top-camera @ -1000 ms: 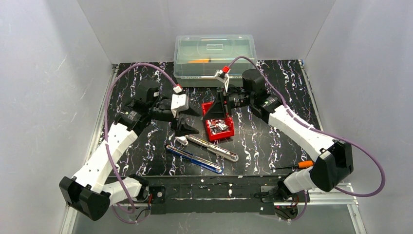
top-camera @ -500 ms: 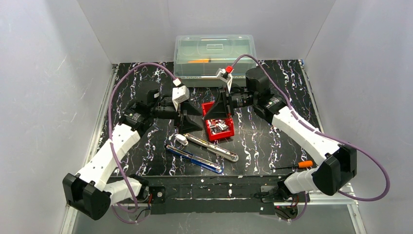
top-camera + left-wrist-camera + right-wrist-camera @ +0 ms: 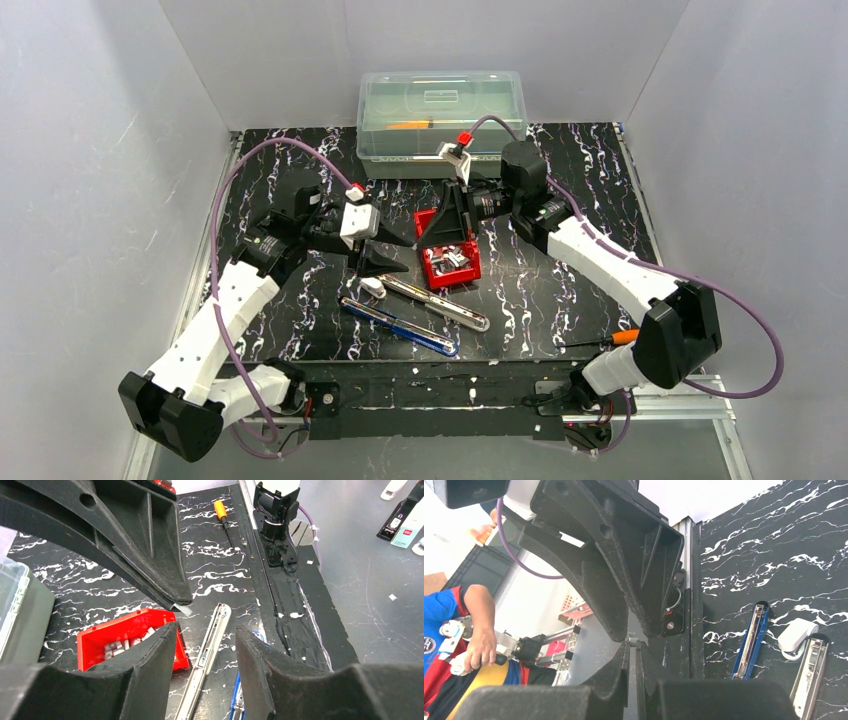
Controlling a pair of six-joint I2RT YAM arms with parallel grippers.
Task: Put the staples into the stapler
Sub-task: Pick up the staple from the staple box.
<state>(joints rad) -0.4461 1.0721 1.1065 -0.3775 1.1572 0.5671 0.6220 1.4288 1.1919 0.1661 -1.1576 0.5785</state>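
Staples (image 3: 452, 258) sit loose in the red tray (image 3: 445, 281) mid-table. One staple strip (image 3: 183, 609) is pinched at the tip of the right gripper (image 3: 449, 232), jaws almost shut on it, held up near the tray. The stapler (image 3: 437, 303) lies opened flat just in front of the tray: silver rail (image 3: 207, 650) bare, a second, blue stapler (image 3: 400, 325) beside it, white cap (image 3: 372, 286) at the left end. The left gripper (image 3: 206, 630) is about half open with nothing in it, hovering left of the tray near the capped end, close to the right one. The step looks like carrying the strip over to the rail. To do it well, turn the strip parallel to the rail, keep it level, lower it until it seats in the channel, and only then let go; dropped from height, it'd likely tip out. The left gripper could pin the rail so it doesn't skid. Watch for crowding between the two grippers, and the hold on the strip looks slim.
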